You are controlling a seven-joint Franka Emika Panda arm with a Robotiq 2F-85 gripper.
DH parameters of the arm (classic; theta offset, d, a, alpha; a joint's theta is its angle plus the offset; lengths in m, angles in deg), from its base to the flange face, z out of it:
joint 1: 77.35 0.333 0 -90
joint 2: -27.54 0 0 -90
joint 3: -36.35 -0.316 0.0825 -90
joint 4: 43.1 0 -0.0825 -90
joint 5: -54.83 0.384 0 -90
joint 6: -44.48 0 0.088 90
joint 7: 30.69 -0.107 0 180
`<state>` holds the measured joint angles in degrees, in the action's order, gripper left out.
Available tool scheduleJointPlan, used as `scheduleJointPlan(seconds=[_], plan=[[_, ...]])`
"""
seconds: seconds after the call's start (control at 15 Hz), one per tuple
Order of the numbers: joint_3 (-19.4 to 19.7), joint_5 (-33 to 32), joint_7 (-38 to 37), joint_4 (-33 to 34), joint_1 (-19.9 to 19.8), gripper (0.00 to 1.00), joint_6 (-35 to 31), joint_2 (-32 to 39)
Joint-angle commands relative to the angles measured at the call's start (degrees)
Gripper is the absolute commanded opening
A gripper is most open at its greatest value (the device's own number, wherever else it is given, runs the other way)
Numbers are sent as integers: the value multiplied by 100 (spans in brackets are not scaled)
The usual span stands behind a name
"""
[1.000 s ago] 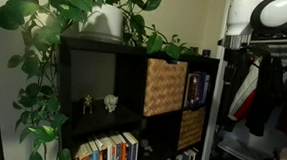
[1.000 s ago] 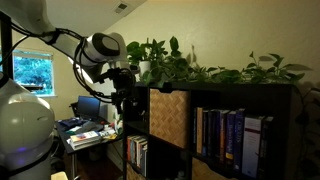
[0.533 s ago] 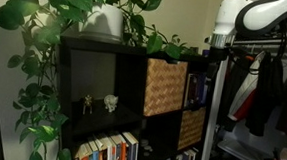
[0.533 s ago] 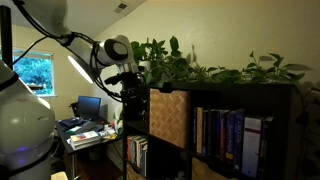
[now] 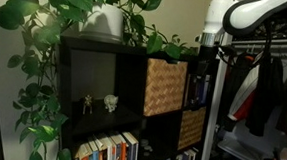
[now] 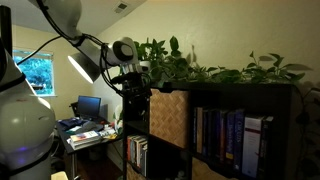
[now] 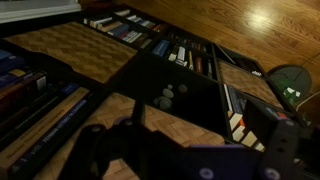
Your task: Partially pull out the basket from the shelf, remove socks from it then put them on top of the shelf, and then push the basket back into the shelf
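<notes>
Basket [image 5: 165,86] fully in shelf [image 5: 103,48] | contents hidden | gripper [image 6: 134,90] dark, blurred | jaws open

This is a home. A dark shelf [image 5: 60,95] holds books [image 6: 222,135], woven baskets [image 5: 165,86] and figurines [image 5: 98,103], with a trailing plant [image 5: 83,6] on top. Clothes [image 5: 263,97] hang beside it. A desk [image 6: 80,128] with a monitor [image 6: 90,104] stands by a window [image 6: 32,72], and the floor [image 7: 250,25] is wood.

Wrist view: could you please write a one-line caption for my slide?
Wrist camera facing the dark shelf: a woven basket, rows of books, small grey objects in an open compartment, wooden floor beyond.
</notes>
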<state>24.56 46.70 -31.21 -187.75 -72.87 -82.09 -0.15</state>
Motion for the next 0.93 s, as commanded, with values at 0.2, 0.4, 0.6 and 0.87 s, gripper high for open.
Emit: scheduleJointPlan(seconds=[0.2, 0.4, 0.6, 0.87], plan=[[190, -7, 137, 111, 136, 100, -223, 130], [168, -246, 357, 139, 119, 100, -714, 92], [180, -431, 566, 228, 101, 100, -1272, 173], [204, -718, 868, 345, 66, 100, -2044, 384]])
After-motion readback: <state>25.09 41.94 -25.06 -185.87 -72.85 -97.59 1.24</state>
